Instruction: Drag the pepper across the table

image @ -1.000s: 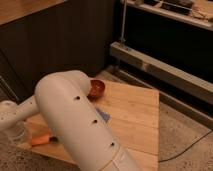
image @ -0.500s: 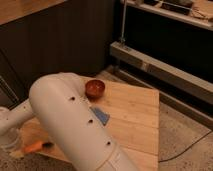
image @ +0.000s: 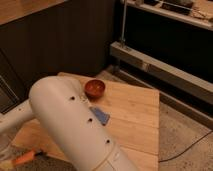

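We're looking down past the arm (image: 75,125), and it fills the foreground: a fat white tube with small dark holes along it, running from the bottom edge up to an elbow at left, then a thinner link heading down toward the bottom-left corner. The gripper (image: 6,159) sits right in that corner, low at the near-left end of the table (image: 135,115), mostly cut off by the frame edge. We cannot tell how it stands, how far spread or closed.

The pepper (image: 22,159) is right there in it, a slim orange sliver carried out past the near-left edge of the planks, its dark stem end (image: 40,153) pointing right. It looks to be held by the gripper.

Up the table, the dark-red bowl (image: 94,88) stands upright near the far edge, just past the arm's elbow. The flat blue piece (image: 100,116) lies mid-table, partly tucked behind the arm, near the bowl but not touching it. Both are well apart from the pepper.

Beyond the table we see a dark wall, and to the right a metal shelf frame (image: 160,65). On the speckled floor a black cable (image: 190,147) curls past the table's right side.
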`<move>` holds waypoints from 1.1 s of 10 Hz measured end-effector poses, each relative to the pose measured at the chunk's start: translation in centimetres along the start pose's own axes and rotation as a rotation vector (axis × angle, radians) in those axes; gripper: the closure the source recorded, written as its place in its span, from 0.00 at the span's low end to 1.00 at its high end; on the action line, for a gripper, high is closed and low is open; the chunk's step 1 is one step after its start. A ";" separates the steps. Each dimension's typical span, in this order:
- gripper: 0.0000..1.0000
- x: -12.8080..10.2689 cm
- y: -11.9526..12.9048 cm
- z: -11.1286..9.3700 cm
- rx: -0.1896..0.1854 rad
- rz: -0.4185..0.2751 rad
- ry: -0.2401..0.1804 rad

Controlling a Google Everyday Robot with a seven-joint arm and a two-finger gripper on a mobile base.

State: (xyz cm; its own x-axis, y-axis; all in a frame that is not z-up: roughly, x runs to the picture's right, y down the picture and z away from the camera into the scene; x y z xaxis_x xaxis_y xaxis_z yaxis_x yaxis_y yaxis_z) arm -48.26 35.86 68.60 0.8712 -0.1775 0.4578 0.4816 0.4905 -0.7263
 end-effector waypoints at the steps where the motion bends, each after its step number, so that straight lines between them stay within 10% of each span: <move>1: 0.57 -0.8 0.7 -0.1 -0.035 -0.021 -0.027; 4: 0.22 -1.6 2.5 -0.1 -0.177 -0.085 -0.101; 6: 0.20 -1.5 2.3 0.0 -0.202 -0.103 -0.102; 8: 0.20 -1.0 1.1 0.1 -0.185 -0.105 -0.092; 11: 0.20 0.0 -2.4 -1.5 -0.066 -0.046 -0.104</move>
State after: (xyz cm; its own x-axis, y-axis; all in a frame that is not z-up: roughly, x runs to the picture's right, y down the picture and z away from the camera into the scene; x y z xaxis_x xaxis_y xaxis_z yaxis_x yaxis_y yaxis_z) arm -49.24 33.42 69.57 0.8349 -0.1074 0.5398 0.5292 0.4261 -0.7337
